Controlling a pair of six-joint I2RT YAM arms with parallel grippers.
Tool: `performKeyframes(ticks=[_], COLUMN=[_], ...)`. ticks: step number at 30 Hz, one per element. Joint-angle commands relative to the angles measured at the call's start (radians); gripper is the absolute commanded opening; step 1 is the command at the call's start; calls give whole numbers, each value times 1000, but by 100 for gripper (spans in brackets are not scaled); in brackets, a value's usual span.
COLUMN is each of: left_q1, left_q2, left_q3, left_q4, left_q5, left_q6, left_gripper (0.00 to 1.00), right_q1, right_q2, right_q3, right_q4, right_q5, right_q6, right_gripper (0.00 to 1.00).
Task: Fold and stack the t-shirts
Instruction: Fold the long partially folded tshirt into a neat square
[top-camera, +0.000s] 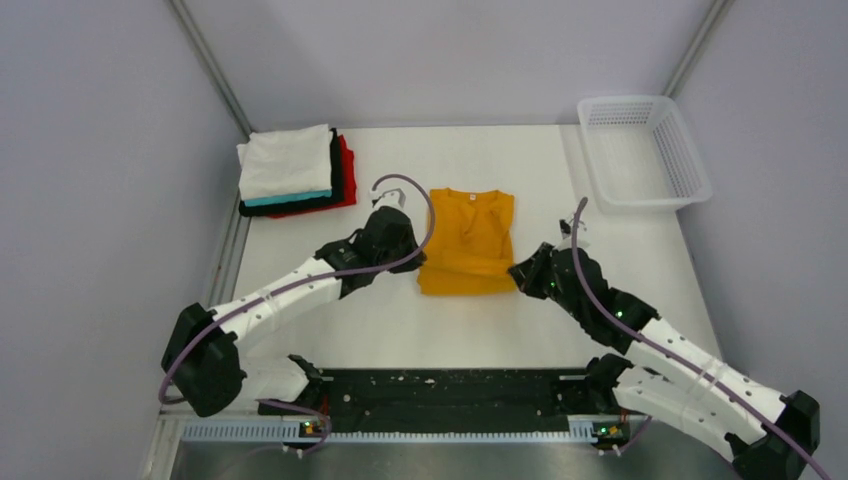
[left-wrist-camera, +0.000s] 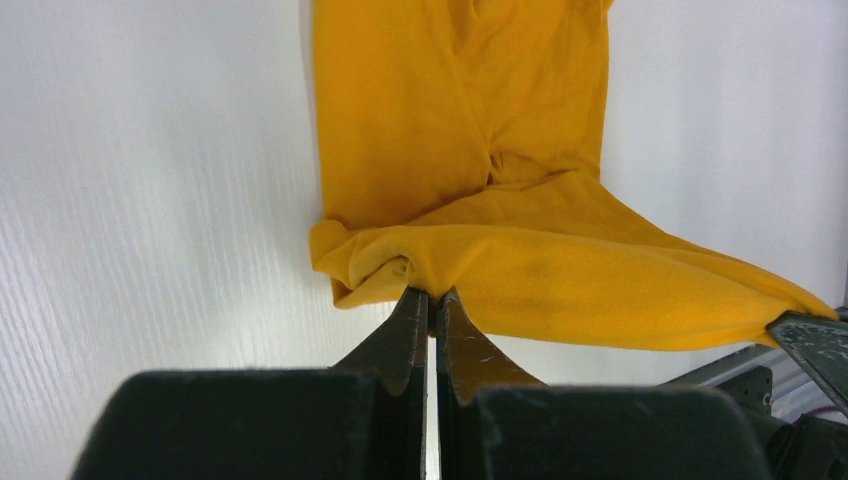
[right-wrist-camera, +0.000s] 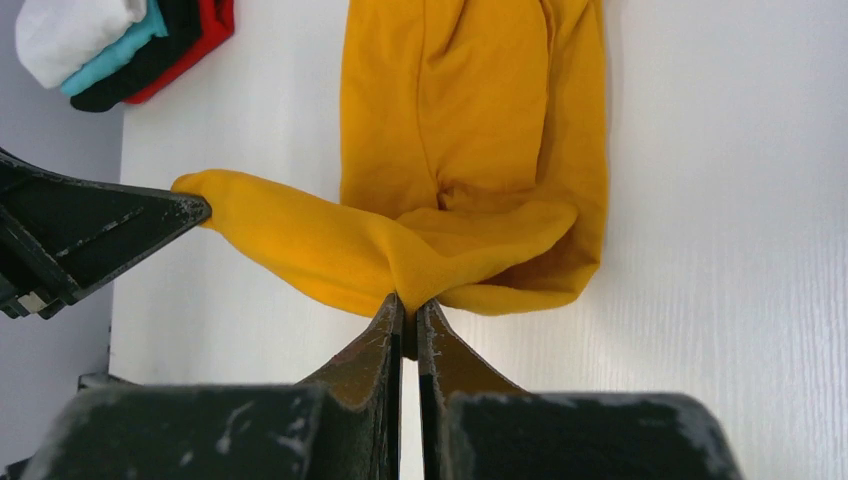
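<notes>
The bench (top-camera: 450, 330) is a plain white board with a faint woodgrain texture. Pale lilac-grey walls (top-camera: 90, 150) close it in on the left, right and far sides. Two slanted metal struts (top-camera: 212, 68) run up from its far corners. A black strip (top-camera: 440, 390) lies along the near edge between the arm bases.

In the far left corner sits a stack of folded shirts (top-camera: 292, 172), white on top, then teal, black and red. In the far right corner stands a white mesh basket (top-camera: 688, 155).

The orange-yellow shirt (top-camera: 468, 235) lies in the middle of the bench with its sides folded in. Its collar and small white tag point to the far edge. The far part of the shirt rests flat on the board.

The left hand (left-wrist-camera: 432, 297) has its fingers pressed together on the near left corner of the hem, pinching a bunched fold of cloth. The right hand (right-wrist-camera: 409, 305) pinches the near right corner in the same way. The hem between them is raised off the bench and sags a little.
</notes>
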Motion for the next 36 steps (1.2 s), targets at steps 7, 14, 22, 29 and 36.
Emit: performKeyframes(ticks=[7, 14, 22, 29, 36], left_q1=[108, 184, 241, 279, 301], left_q2=[154, 293, 469, 636, 788], left_q3=[269, 406, 587, 737, 836], left_q4=[-3, -13, -70, -99, -70], left_q5=[-8, 38, 42, 37, 6], left_q6=[137, 182, 218, 227, 203], left_gripper=[0, 0, 0, 0, 0], right_q1=[-238, -344, -446, -509, -533], right_q2=[211, 367, 516, 714, 876], right_q3=[156, 247, 285, 345, 393], right_q4=[229, 288, 441, 515, 570], right_q5=[-146, -222, -340, -423, -396], right_q6=[-143, -198, -195, -187, -180], right_gripper=[0, 0, 0, 0, 0])
